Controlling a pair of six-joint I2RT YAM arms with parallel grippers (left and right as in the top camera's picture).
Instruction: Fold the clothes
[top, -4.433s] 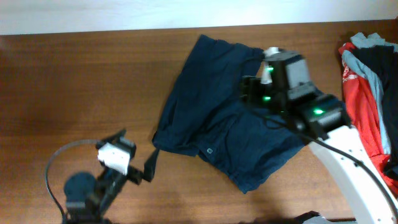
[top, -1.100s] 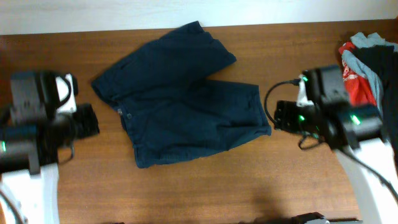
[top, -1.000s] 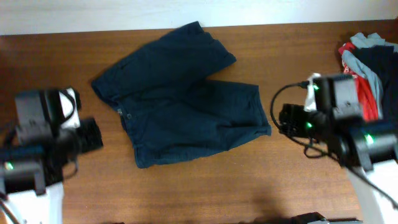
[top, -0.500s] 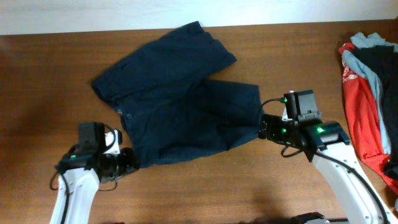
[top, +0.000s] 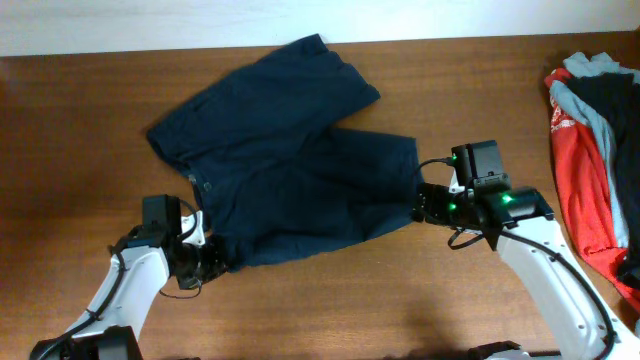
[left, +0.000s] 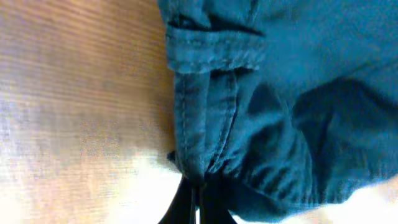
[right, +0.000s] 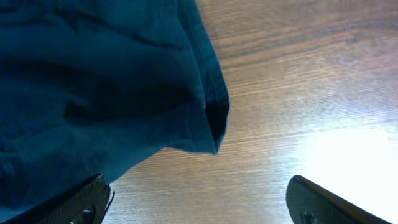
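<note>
The clothes are dark navy shorts lying flat on the wooden table, waistband to the left and two wide legs to the right. My left gripper is at the near-left waistband corner. In the left wrist view its gripper is shut on the stitched edge of the clothes. My right gripper is above the hem corner of the near leg. In the right wrist view the right gripper stands open, and the hem corner of the clothes lies just ahead of it, ungripped.
A pile of other garments, red, light grey-blue and dark, lies at the table's right edge. Bare wood table surrounds the shorts. The table's back edge meets a pale wall just beyond the far leg.
Both arms came down from beside the shorts toward their near corners. In the last half second the left gripper slid in and shut on the waistband corner, while the right stayed open.
</note>
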